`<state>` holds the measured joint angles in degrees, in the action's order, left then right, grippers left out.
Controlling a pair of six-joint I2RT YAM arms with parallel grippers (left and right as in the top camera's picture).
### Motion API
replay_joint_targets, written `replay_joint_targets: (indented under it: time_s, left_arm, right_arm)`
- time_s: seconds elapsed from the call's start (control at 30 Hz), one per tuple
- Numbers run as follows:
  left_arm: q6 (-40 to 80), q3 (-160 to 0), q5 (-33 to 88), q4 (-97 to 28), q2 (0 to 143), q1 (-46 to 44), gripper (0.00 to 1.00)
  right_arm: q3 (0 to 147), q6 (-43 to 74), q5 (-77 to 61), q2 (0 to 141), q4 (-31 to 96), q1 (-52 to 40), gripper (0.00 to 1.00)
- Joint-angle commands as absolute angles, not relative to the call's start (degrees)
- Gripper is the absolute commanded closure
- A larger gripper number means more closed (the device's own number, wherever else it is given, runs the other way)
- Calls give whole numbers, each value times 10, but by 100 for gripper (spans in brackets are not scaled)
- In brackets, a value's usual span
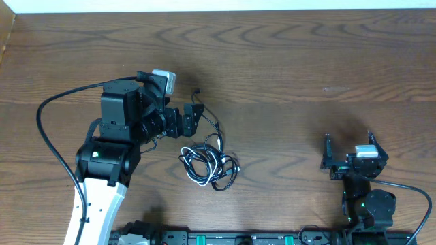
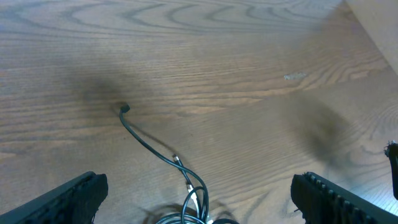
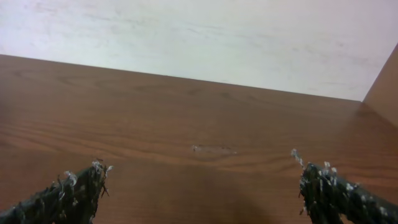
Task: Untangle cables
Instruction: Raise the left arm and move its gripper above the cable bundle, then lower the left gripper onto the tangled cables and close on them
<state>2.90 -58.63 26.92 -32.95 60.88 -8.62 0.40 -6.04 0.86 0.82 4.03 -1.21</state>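
**STATUS: BOTH GRIPPERS OPEN, CABLES BUNCHED ON TABLE**

Start at the edge of the table (image 1: 306, 61) nearest the arm bases. The right gripper (image 1: 349, 144) sits low on the right side, close to its base. Its jaws are spread wide with nothing between them. In the right wrist view, the right gripper (image 3: 199, 171) frames only bare wood, and its finger pads (image 3: 68, 193) look frayed and flecked with white.

Next, find the cables (image 1: 208, 162) near the middle of the table, left of center. They lie in a loose, overlapping coil, well apart from the right gripper. Most strands are black, and one white strand shows along the coil's lower left. From the coil, one black strand runs away from the bases and ends in a small plug (image 1: 196, 91).

The left gripper (image 1: 194, 117) is just beyond the coil, beside that strand. Its jaws are spread wide and hold nothing. In the left wrist view, the cables (image 2: 155, 149) pass between the open fingers (image 2: 81, 196), and the plug (image 2: 124, 108) lies on the wood ahead. The fingers do not touch the strand.

Farther out, note a small pale scuff (image 3: 212, 149) in the wood. A light wall (image 3: 217, 37) stands beyond the far edge.
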Motion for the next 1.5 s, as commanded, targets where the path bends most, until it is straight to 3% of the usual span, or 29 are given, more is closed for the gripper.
replay_joint_targets:
  time_s: [0.0, 0.47, 0.93, 1.2, 1.47]
  left_arm:
    - [21, -600, 278, -325, 610, -83, 0]
    - [11, -628, 279, -355, 660, -83, 0]
    - [-80, -678, 183, -630, 744, -105, 1]
    - [-136, -676, 182, -639, 749, -178, 1]
    - [-126, -625, 109, -623, 750, -193, 1]
  right_arm:
    - [3, -52, 11, 4, 42, -15, 1]
    - [3, -52, 11, 4, 42, -15, 1]
    - [3, -52, 11, 4, 42, -15, 1]
    - [3, -52, 11, 4, 42, -15, 1]
    - [3, -52, 11, 4, 42, -15, 1]
